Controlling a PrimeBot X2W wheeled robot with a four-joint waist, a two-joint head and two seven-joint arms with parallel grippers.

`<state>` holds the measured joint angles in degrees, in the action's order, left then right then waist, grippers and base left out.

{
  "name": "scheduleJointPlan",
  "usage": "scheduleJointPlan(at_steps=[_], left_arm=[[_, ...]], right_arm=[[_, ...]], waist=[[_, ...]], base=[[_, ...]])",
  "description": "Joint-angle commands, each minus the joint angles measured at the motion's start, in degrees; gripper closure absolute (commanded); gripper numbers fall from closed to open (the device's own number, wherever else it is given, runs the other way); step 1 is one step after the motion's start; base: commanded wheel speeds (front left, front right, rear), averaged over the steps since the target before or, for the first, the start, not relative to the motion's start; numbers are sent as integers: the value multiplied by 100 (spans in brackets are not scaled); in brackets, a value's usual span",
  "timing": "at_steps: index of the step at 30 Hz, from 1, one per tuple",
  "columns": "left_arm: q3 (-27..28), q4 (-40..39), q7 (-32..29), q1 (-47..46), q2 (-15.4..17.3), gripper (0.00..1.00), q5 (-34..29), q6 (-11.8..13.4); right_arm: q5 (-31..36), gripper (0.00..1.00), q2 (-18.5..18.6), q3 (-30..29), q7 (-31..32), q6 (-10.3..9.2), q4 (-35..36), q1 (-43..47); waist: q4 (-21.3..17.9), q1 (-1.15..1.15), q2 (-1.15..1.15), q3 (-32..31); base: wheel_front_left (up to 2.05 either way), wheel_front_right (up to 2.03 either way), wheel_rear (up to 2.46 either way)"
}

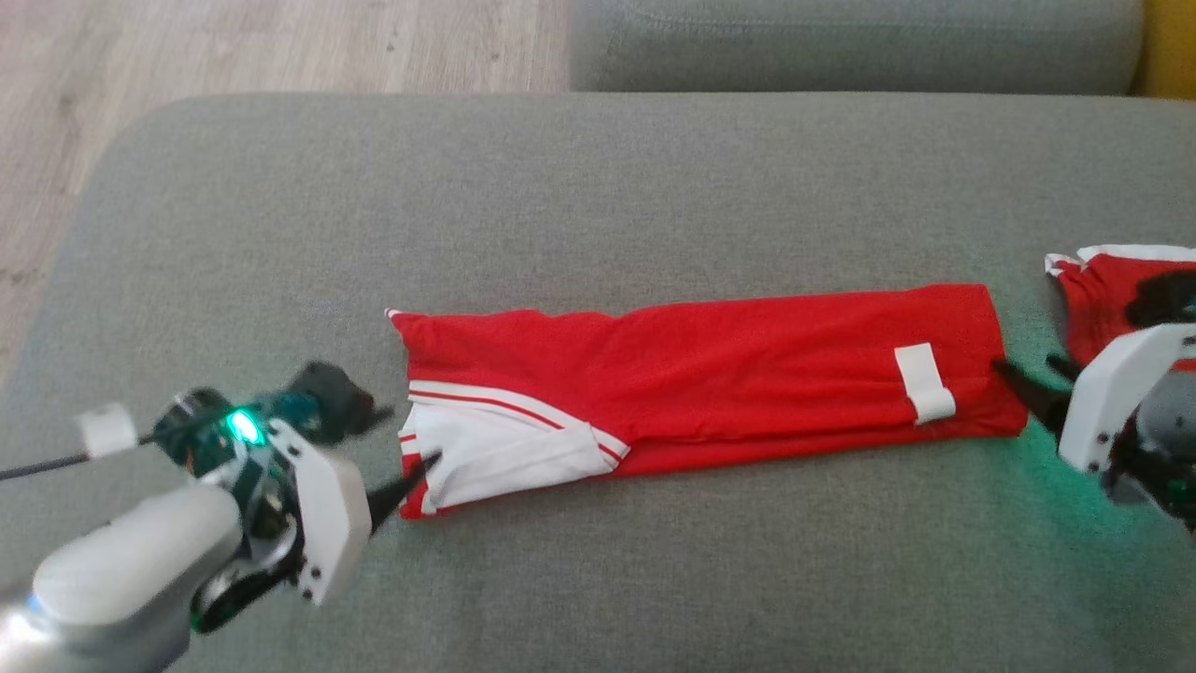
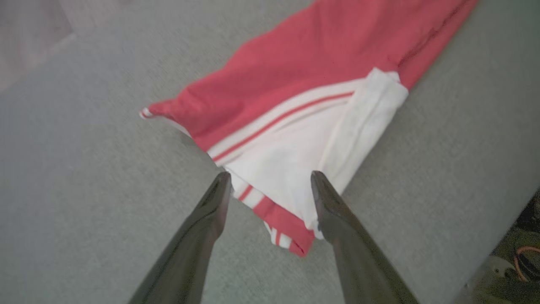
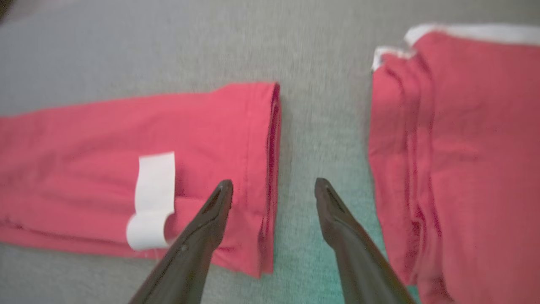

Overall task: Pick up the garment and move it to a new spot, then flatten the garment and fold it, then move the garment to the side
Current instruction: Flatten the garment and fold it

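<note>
**A:** Where do we find the garment?

**B:** We see the garment (image 1: 710, 374) lying flat on the grey cushion (image 1: 598, 187). It is folded into a long red strip that runs from left to right across the head view. Its left end carries a white panel (image 1: 495, 453) edged with red and white stripes. Near its right end a white label (image 1: 925, 383) wraps over the lower edge.

**A:** How do we read the left claw?

**B:** The left claw (image 1: 411, 435) sits at the strip's left end with its fingers spread wide. In the left wrist view the two tips frame the striped corner of the white panel, and nothing is gripped between them. We cannot tell whether either tip touches the cloth.

**A:** And the right claw?

**B:** The right claw (image 1: 1026, 365) is at the strip's right end, also spread wide and holding nothing. In the right wrist view we see one finger over the folded end of the garment, near the white label. The other finger is over bare cushion, in the gap between the garment and a second red piece (image 1: 1103, 299). That piece has white trim and lies apart from the strip, at the cushion's right edge.

**A:** What else do we make out?

**B:** Wooden floor (image 1: 187, 56) shows beyond the cushion's upper left corner. A green light (image 1: 245, 427) glows on the left wrist, and the cushion is tinted green beside the right claw.
</note>
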<state>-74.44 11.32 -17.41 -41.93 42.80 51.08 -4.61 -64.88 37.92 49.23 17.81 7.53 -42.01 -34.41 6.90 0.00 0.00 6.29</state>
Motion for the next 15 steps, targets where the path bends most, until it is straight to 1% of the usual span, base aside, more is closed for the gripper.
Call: scheduleJointPlan(at_steps=[1,4,7,10,11,15], left_arm=[[433,-17,240,-263,137,0,-70,118],[776,105,819,-312,-7,0,-80,478],[1167,243,1433,-279,-163,0,26,856],[1523,315,1982,-140,-315,0,194,1223],[1523,315,1982,-140,-315,0,194,1223],[1928,245,2731,159,-492,0,393,1605]], right_arm=[[-93,0,120,-159,-258,-4,90,-38],[-119,0,84,-310,-659,-4,159,-100],[10,0,29,-432,-1292,-4,296,-182],[169,0,-129,-576,-2033,-4,450,-221],[169,0,-129,-576,-2033,-4,450,-221],[513,0,-384,-715,-2888,-4,651,-153]], waist=[[0,0,0,-58],[3,0,0,-160],[-3,0,0,-245],[-8,0,0,-352],[-8,0,0,-352],[0,0,0,-481]], base=[[0,0,0],[0,0,0],[0,0,0],[0,0,0],[0,0,0],[0,0,0]])
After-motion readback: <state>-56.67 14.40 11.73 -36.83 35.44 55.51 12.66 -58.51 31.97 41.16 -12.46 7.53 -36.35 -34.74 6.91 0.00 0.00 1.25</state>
